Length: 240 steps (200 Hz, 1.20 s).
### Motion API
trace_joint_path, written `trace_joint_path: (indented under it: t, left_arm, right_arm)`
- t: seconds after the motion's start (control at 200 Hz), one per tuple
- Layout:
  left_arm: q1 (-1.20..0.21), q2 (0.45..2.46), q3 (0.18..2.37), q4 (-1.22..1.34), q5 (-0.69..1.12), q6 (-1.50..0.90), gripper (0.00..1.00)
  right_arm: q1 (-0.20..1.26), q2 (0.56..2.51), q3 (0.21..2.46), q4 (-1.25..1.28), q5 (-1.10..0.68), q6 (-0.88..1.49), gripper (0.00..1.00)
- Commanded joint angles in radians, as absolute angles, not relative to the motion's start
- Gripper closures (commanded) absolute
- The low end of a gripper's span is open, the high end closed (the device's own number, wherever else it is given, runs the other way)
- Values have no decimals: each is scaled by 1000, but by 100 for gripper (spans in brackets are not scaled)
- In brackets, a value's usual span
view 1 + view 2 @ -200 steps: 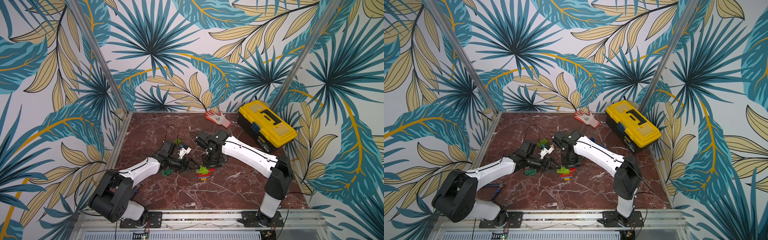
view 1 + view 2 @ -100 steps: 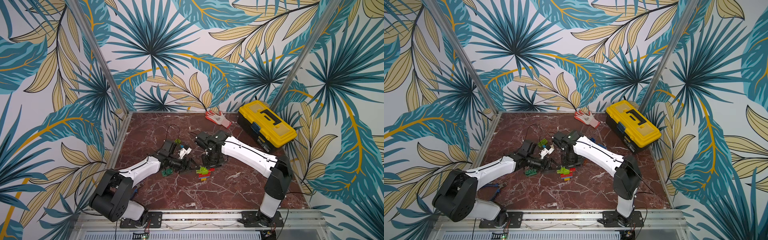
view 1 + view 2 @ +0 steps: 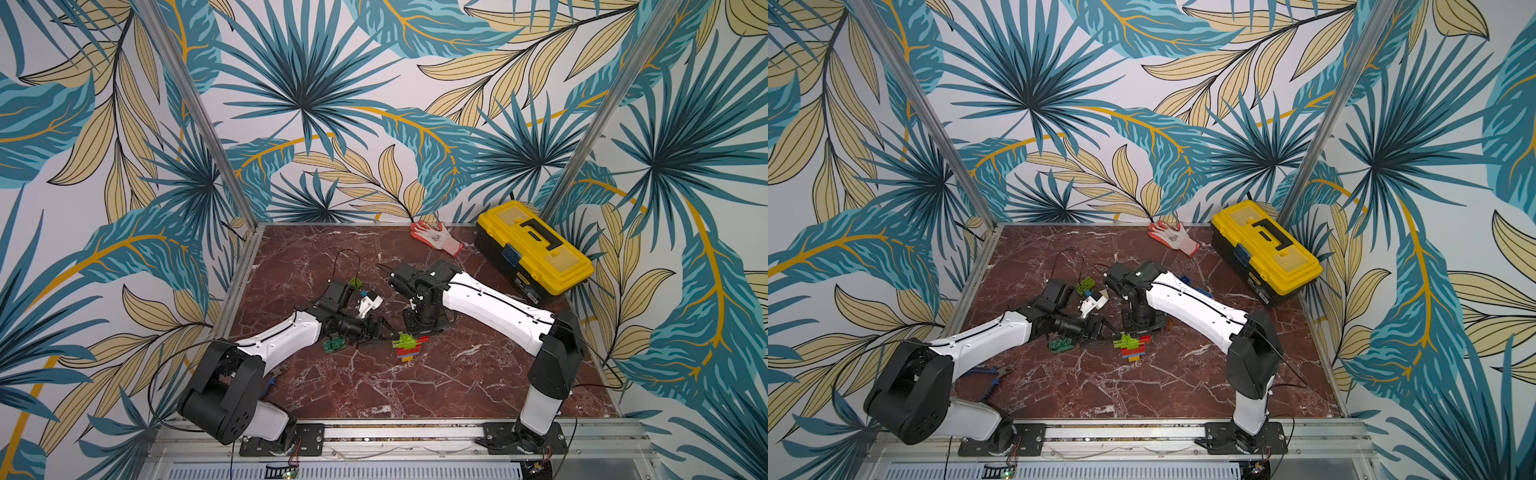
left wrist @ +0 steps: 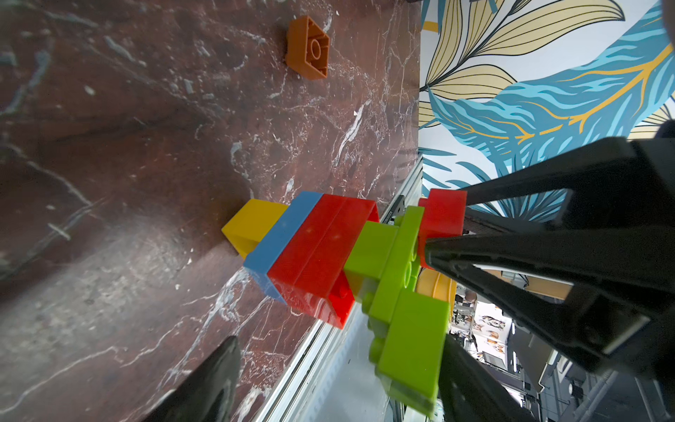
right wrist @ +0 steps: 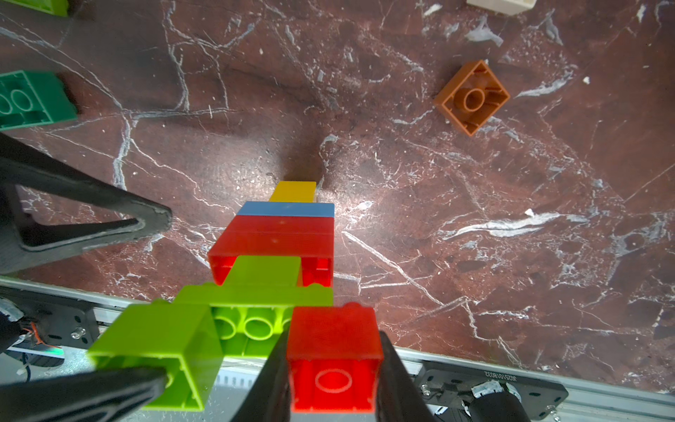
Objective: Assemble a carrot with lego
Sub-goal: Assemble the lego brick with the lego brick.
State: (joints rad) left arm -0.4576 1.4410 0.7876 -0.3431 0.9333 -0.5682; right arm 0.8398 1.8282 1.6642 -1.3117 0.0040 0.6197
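- Lego carrot (image 3: 409, 348) stands on the marble table (image 3: 374, 399), just below the centre of the frame in both top views, between the two arms.
- The wrist cameras show it resting on one narrow yellow brick (image 5: 294, 190). Above that come a blue layer, two red layers, and lime-green leaf pieces (image 5: 255, 296) that spread wider.
- Right gripper (image 5: 334, 339) is clamped on a small red brick (image 5: 334, 365) at the leafy end, beside a lime-green brick (image 5: 157, 350). I cannot tell whether the red brick is fully seated.
- Left gripper (image 5: 166, 297) has its fingers apart, one on each side of the lime-green brick. One finger is clear of it. The other is at its edge, and contact there is unclear.
- Risk: the stack looks top-heavy on its narrow foot, and the right grip is probably what holds it upright. Letting go, or pressing off-centre, could topple it or pop a joint apart.
- Risk: if the left fingers close unevenly, they could shove the leaf brick sideways and twist the stack against the right grip.
- Only the top views show the yellow toolbox (image 3: 536, 249) at the right rear of the table and the glove (image 3: 436, 237) beside it. From there the stack is a small patch of colours.
- Only the wrist views show the order of the layers, the grip on the red brick, and clearly an orange brick (image 5: 473, 97) lying hollow side up, well apart from the stack.
- A dark green brick (image 3: 334, 345) lies just beside the left arm, left of the carrot.
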Motion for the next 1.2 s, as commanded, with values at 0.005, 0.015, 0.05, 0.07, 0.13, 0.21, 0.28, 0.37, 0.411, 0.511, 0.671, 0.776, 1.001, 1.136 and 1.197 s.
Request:
trace_joint_path:
  t: [0.005, 0.015, 0.05, 0.07, 0.13, 0.21, 0.28, 0.37, 0.411, 0.511, 0.671, 0.776, 1.001, 1.136, 1.197]
  left_arm:
    - [-461, 1447, 806, -450, 812, -551, 16]
    - [-461, 1447, 808, -452, 813, -550, 16]
    - [-462, 1447, 810, -454, 812, -548, 16]
    - [-461, 1447, 812, -456, 810, -548, 16]
    - [-460, 1444, 815, -463, 813, -545, 16]
    - [-461, 1440, 817, -473, 807, -540, 16]
    - [-461, 1436, 820, -479, 806, -539, 16]
    - [-461, 1428, 823, -483, 806, -535, 15]
    - [-462, 1426, 824, -484, 807, -536, 15]
    - [-461, 1417, 828, -489, 807, -535, 13]
    - [-462, 1400, 837, -498, 806, -532, 11]
    - [-462, 1398, 842, -504, 807, -531, 10]
    - [-462, 1400, 845, -505, 807, -529, 10]
    - [-462, 1400, 853, -505, 812, -528, 9]
    - [-462, 1402, 857, -504, 814, -527, 9]
  right_arm:
    - [864, 1940, 1605, -1316, -48, 599, 73]
    - [864, 1940, 1607, -1318, -48, 600, 73]
    - [864, 1938, 1614, -1320, -43, 601, 72]
    - [864, 1936, 1617, -1321, -43, 601, 72]
    - [864, 1928, 1624, -1322, -36, 602, 70]
    - [864, 1915, 1629, -1326, -31, 605, 69]
    - [865, 1908, 1636, -1329, -30, 607, 68]
    - [864, 1898, 1644, -1325, -34, 613, 68]
    - [864, 1895, 1647, -1325, -36, 614, 67]
    - [864, 1893, 1659, -1327, -41, 615, 66]
    - [864, 1887, 1667, -1330, -42, 616, 60]
    - [864, 1885, 1669, -1333, -37, 617, 57]
    - [864, 1879, 1669, -1331, -32, 618, 49]
    - [861, 1868, 1672, -1330, -18, 619, 46]
    - [858, 1866, 1673, -1334, -14, 619, 45]
